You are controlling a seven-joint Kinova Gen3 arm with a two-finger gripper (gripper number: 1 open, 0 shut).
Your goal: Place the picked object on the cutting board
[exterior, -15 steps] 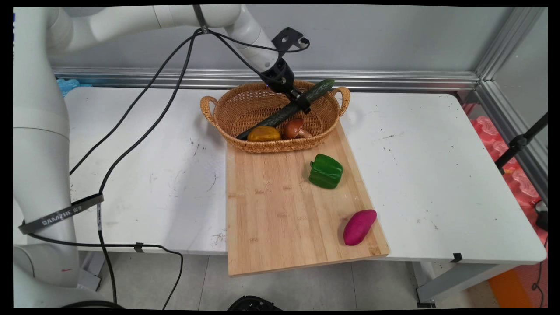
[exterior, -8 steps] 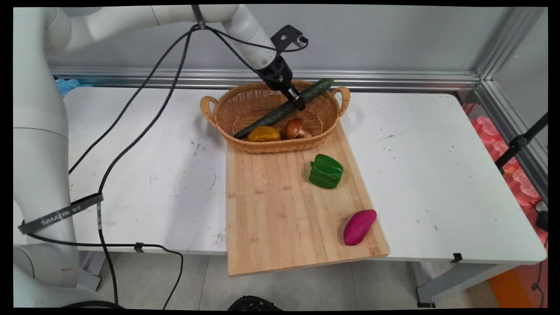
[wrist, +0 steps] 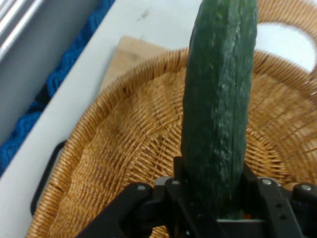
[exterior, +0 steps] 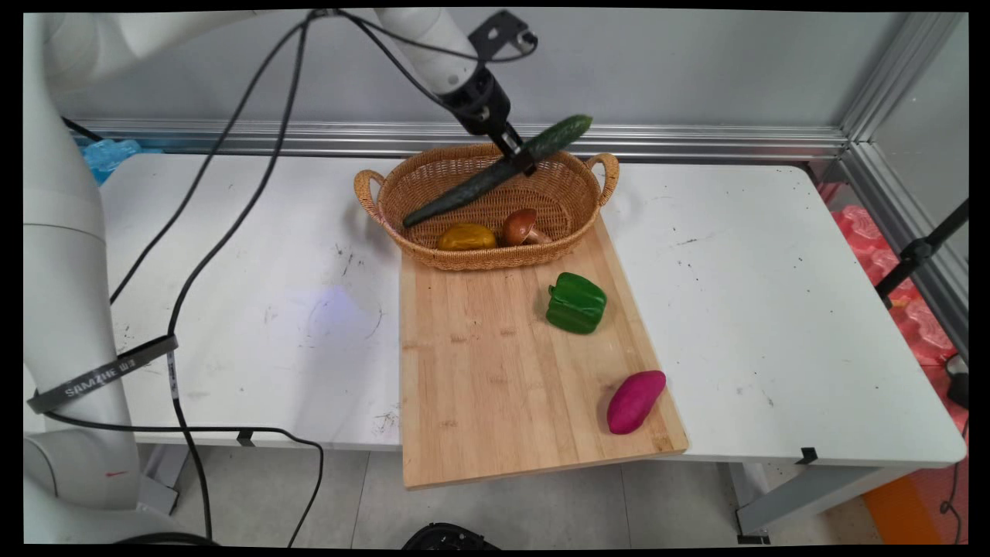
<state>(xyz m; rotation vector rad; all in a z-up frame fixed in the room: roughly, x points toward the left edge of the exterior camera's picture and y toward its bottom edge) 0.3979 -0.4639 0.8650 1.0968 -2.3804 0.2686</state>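
My gripper (exterior: 520, 160) is shut on a long dark green cucumber (exterior: 495, 170), held tilted in the air over the wicker basket (exterior: 394, 203). Its high end points to the back right and its low end hangs over the basket's left part. In the hand view the cucumber (wrist: 220, 104) runs up from between the gripper (wrist: 218, 208) with the basket's woven floor (wrist: 129, 144) below it. A yellow-orange vegetable (exterior: 465, 237) and a brown mushroom (exterior: 522, 227) lie in the basket near its front wall.
A wooden cutting board (exterior: 495, 387) reaches from the basket to the table's near edge and overhangs it. On it lie a green bell pepper (exterior: 575, 302) and a purple sweet potato (exterior: 635, 401). Black cables (exterior: 232, 232) hang from the arm on the left.
The gripper has risen with the cucumber. The cucumber's low end has risen too and now hangs to the left of the other vegetables.
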